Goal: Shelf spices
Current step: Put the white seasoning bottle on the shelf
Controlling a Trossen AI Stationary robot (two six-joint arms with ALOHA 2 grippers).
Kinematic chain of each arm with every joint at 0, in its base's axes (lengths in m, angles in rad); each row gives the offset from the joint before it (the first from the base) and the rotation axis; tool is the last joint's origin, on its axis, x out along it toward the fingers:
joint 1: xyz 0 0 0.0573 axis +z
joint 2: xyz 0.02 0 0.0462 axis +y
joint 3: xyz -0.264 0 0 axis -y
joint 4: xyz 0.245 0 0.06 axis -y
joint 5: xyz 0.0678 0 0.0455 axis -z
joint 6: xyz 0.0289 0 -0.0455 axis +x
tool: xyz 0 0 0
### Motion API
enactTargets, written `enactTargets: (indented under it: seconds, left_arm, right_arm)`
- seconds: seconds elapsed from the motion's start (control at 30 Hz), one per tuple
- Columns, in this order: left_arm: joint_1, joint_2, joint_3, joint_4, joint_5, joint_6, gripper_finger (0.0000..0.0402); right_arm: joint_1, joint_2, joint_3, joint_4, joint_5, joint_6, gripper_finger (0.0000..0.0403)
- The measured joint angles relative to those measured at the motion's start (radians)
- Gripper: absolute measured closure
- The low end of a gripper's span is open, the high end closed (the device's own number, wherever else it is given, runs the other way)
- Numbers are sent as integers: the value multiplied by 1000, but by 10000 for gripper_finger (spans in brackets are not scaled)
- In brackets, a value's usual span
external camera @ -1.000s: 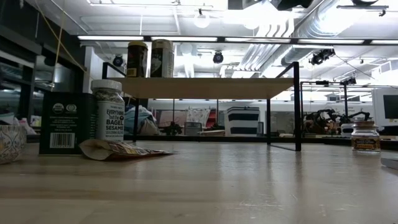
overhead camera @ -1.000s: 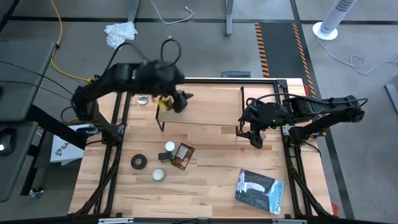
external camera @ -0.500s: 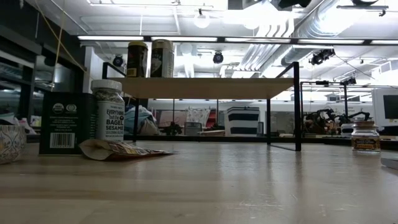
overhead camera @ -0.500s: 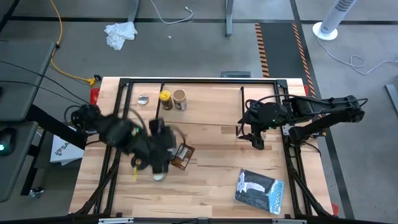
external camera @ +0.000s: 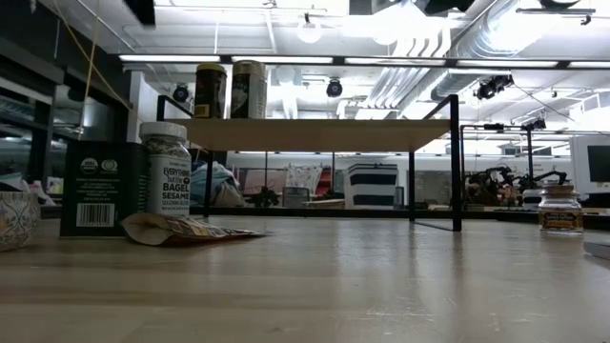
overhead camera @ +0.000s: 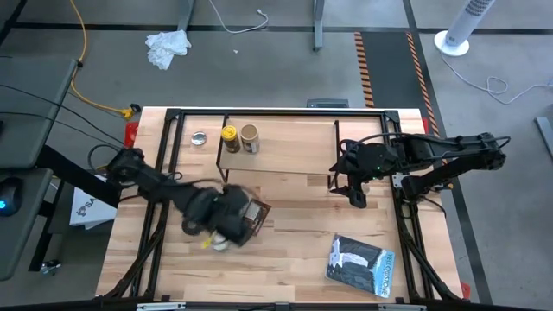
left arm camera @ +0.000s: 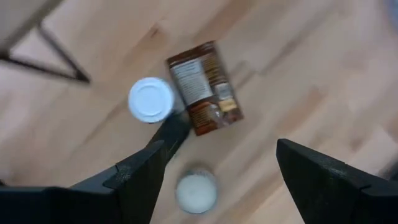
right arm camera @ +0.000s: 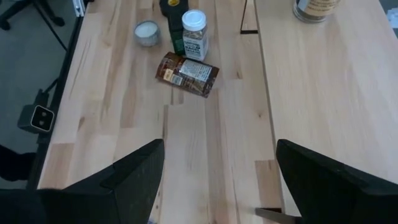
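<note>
My left gripper (overhead camera: 232, 220) (left arm camera: 221, 149) is open and hovers above the white-capped bottle (left arm camera: 150, 99), the flat brown packet (left arm camera: 204, 87) and the dark bottle (external camera: 100, 189), touching none of them. All three rest on the table left of the middle. The yellow-lidded jar (overhead camera: 229, 134) and the tan-lidded jar (overhead camera: 249, 134) stand upright at the left end of the shelf (overhead camera: 285, 151). The tiny brown-topped jar (external camera: 559, 208) stands on the table beyond the shelf's right legs. My right gripper (overhead camera: 354, 192) (right arm camera: 221, 146) waits open at the shelf's right end.
A black tape roll (overhead camera: 190, 225) and a small round tin (left arm camera: 196, 191) lie close by my left gripper. Another silvery tin (overhead camera: 200, 138) sits left of the shelf. A dark book-like packet (overhead camera: 361, 263) lies near the table's near right corner. Bare wood shows in the near middle.
My left gripper has drawn back from the left end of the shelf and swung quickly toward the table's near edge, ending over the white-capped bottle and the brown packet. Both jars have stayed standing on the shelf. My right arm has kept still.
</note>
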Motion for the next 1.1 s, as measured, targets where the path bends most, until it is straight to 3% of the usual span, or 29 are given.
enactTargets:
  seconds: [0.13, 0.47, 0.7, 0.87, 1.1]
  left_arm:
    - [102, 0, -61, 22, 100, -42, 102]
    - [280, -1, -91, -26, 128, -67, 102]
    - [314, -1, -103, -18, 155, -35, 102]
    - [316, -67, -260, 180, 243, -32, 102]
    - [274, -187, -422, 264, 211, -140, 102]
  right_arm:
    - [0, 0, 0, 0, 0, -7, 95]
    - [0, 6, 0, 1, 1, -7, 95]
    - [0, 6, 0, 1, 1, -8, 95]
    - [0, 7, 0, 1, 1, -15, 95]
    - [0, 6, 0, 1, 1, -17, 95]
